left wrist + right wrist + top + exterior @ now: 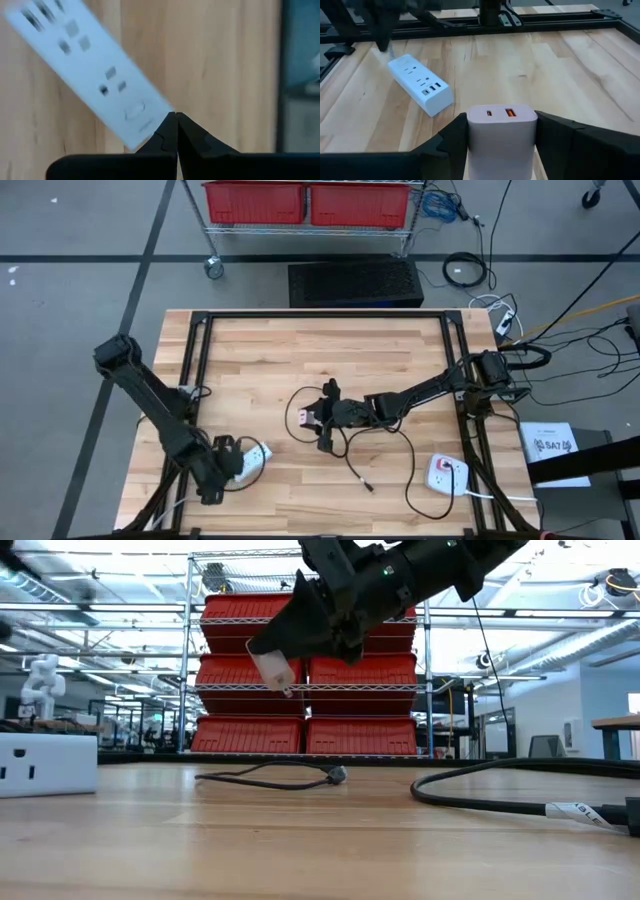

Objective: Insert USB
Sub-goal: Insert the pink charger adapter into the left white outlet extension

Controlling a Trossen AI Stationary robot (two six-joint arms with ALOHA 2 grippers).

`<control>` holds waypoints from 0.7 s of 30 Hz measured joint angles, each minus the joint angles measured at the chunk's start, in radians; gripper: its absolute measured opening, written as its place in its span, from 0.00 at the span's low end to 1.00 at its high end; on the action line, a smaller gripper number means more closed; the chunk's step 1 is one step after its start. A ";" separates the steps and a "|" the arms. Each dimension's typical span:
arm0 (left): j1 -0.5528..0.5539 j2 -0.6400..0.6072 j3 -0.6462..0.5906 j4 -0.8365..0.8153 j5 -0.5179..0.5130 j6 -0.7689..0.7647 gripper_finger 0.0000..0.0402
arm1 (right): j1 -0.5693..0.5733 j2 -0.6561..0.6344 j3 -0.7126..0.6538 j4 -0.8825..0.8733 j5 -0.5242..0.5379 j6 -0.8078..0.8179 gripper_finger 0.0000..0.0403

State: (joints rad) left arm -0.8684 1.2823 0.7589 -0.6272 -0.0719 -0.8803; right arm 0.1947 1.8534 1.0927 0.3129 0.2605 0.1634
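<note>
My right gripper (318,420) hovers over the table's middle, shut on a white charger block (502,130) with two ports on its front face. In the low view the charger block (272,667) hangs clear above the wood. A white power strip (252,462) lies flat near the table's near-left corner, and the right wrist view shows the power strip (420,82) ahead of the charger. My left gripper (175,120) is shut, its tips at one end of the power strip (90,70). A thin black USB cable (350,450) lies slack on the table, its plug end (368,486) toward the near edge. My left gripper's shut fingertips (170,131) stand at the corner of the power strip's end (150,125), coming from above; whether they touch it I cannot tell. My right gripper pinches the charger block between its two fingers, one on each side wall (472,137). The fingers come from the table's right, slanting down. The block is lifted clear, its port face (500,113) turned upward.
A white adapter with a red mark (447,472) and its white cord lie near the table's near-right corner. A thick black cable (520,802) runs across the right side. Black frame rails (320,317) border the table. Bare wood lies between charger and power strip.
</note>
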 joint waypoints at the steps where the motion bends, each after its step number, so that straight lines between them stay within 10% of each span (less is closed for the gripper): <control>1: 0.000 0.032 -0.003 -0.001 0.022 0.004 0.00 | 0.000 0.000 0.000 -0.001 0.000 -0.002 0.40; 8: 0.016 0.219 -0.013 0.054 0.071 0.076 0.00 | 0.004 0.000 0.000 -0.003 0.000 -0.011 0.40; 21: 0.187 0.248 -0.009 0.019 -0.223 0.254 0.00 | 0.004 0.000 0.000 -0.014 0.003 -0.019 0.40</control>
State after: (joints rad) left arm -0.6809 1.5299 0.7500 -0.6085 -0.2949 -0.6265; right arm 0.1986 1.8534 1.0927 0.2993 0.2639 0.1443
